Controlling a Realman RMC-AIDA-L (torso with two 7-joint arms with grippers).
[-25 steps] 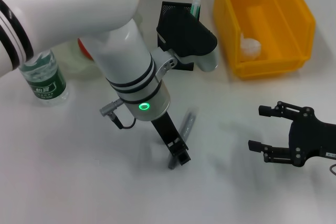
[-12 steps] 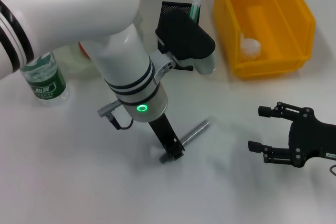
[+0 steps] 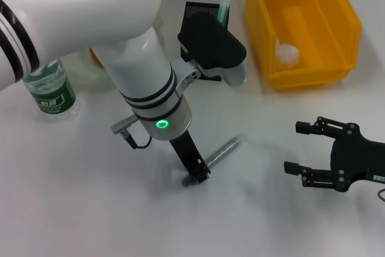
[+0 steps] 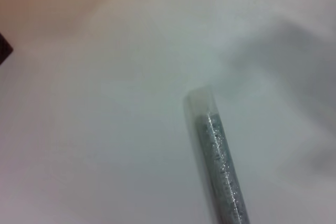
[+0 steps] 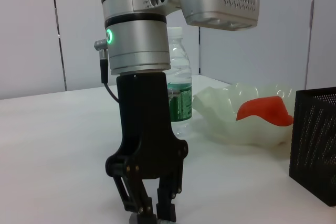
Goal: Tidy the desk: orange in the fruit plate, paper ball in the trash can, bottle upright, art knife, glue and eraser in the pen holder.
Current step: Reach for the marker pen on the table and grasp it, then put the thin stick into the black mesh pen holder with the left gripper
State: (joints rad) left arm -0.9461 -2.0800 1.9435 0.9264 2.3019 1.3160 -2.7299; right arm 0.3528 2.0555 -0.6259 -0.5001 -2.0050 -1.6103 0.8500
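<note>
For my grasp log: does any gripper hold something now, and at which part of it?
The left gripper is closing on the art knife at its near end, low on the table. The right gripper is open, holding nothing.

head overhead, wrists close, low, sharing desk (image 3: 72,209)

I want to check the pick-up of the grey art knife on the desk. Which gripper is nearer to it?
Left. The left gripper stands down on the near end of the art knife, its fingers around it. The right gripper hovers open above the desk, well off to the knife's right.
</note>
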